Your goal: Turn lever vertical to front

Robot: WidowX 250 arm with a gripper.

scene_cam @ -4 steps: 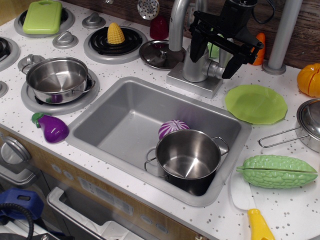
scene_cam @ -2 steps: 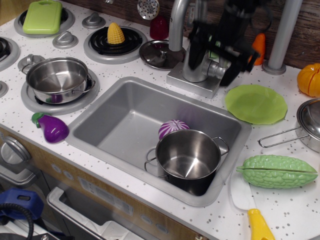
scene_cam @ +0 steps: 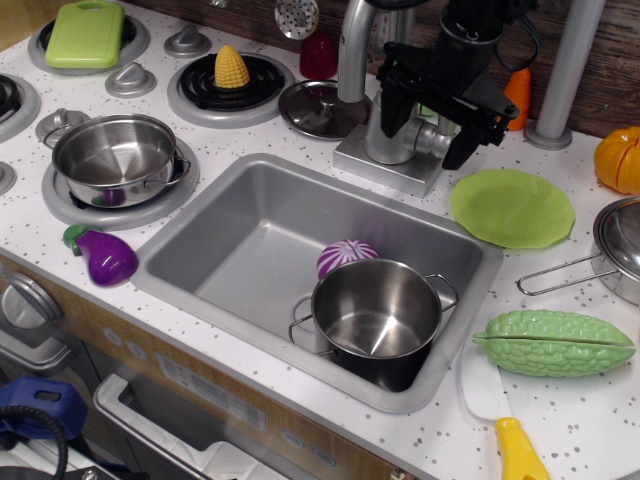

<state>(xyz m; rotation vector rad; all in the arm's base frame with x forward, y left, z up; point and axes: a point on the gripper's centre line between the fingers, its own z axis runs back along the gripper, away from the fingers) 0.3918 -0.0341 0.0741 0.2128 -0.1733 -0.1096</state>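
My black gripper (scene_cam: 425,125) hangs over the silver tap body (scene_cam: 388,140) at the back of the sink. Its jaws stand open and apart. The left finger (scene_cam: 392,108) is in front of the tap body and the right finger (scene_cam: 460,142) is to its right. The lever's short silver stub (scene_cam: 432,140) shows between the fingers, sticking out to the right of the tap. The paddle end is hidden behind the right finger, so I cannot tell whether it is touched. The curved spout (scene_cam: 352,50) rises at the left.
The sink (scene_cam: 230,240) holds a steel pot (scene_cam: 378,318) and a purple onion (scene_cam: 345,255). A green plate (scene_cam: 512,207) lies right of the tap and a pot lid (scene_cam: 318,106) left of it. A grey post (scene_cam: 568,70) and an orange carrot (scene_cam: 518,95) stand behind.
The gripper has jittered around the tap, blurred in the middle frame, and now sits slightly lower. The lever stub shows no clear turn.
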